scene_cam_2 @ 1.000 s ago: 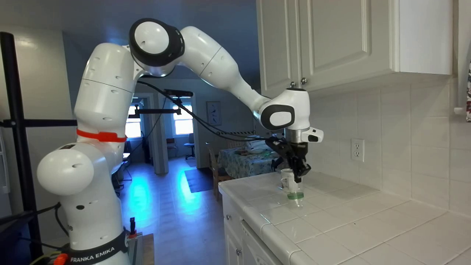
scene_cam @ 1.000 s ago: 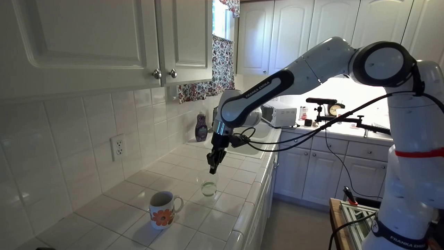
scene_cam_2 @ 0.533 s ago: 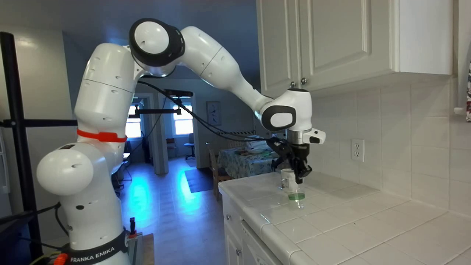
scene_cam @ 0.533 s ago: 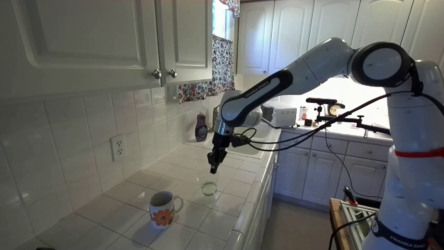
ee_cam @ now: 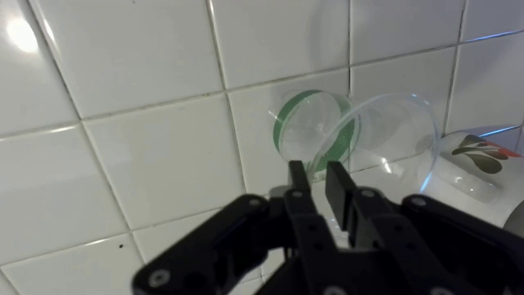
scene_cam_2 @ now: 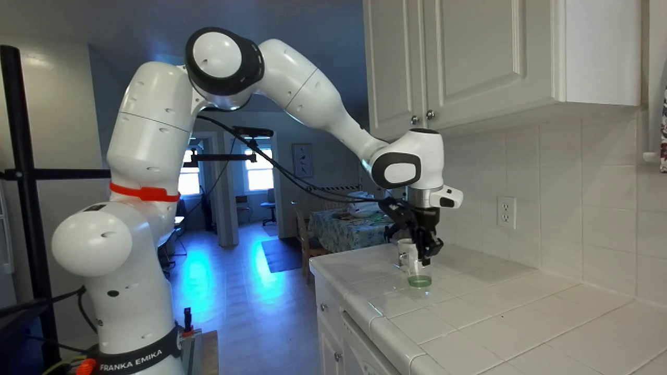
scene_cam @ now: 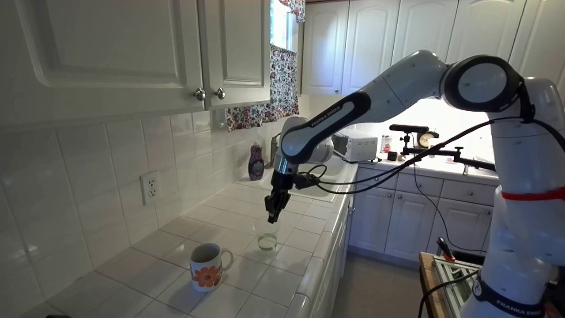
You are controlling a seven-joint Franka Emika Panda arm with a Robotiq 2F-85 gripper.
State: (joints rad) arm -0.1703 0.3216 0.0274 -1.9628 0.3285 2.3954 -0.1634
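A clear cup with a green band [scene_cam: 267, 241] is under my gripper on the white tiled counter [scene_cam_2: 521, 323]. The cup also shows in an exterior view [scene_cam_2: 420, 282] and in the wrist view [ee_cam: 342, 143]. It looks upright; I cannot tell whether its base fully rests on the tiles. My gripper [ee_cam: 313, 169] points down at the rim and is partly open. The rim's near wall passes between its fingertips, close to the left finger, with a gap to the right finger. A white mug with an orange flower [scene_cam: 206, 271] stands beside the cup; it also shows in the wrist view [ee_cam: 485, 164].
White wall cabinets [scene_cam_2: 495, 57] hang over the counter. A tiled wall with an outlet [scene_cam: 151, 187] runs behind it. A dark patterned bottle [scene_cam: 256, 164] and a sink [scene_cam: 324, 197] lie farther along. The counter's edge [scene_cam: 324, 247] drops to the floor.
My gripper has moved slightly down and a little sideways. The cup has shifted a little the same way, lower in both exterior views. The mug has not moved.
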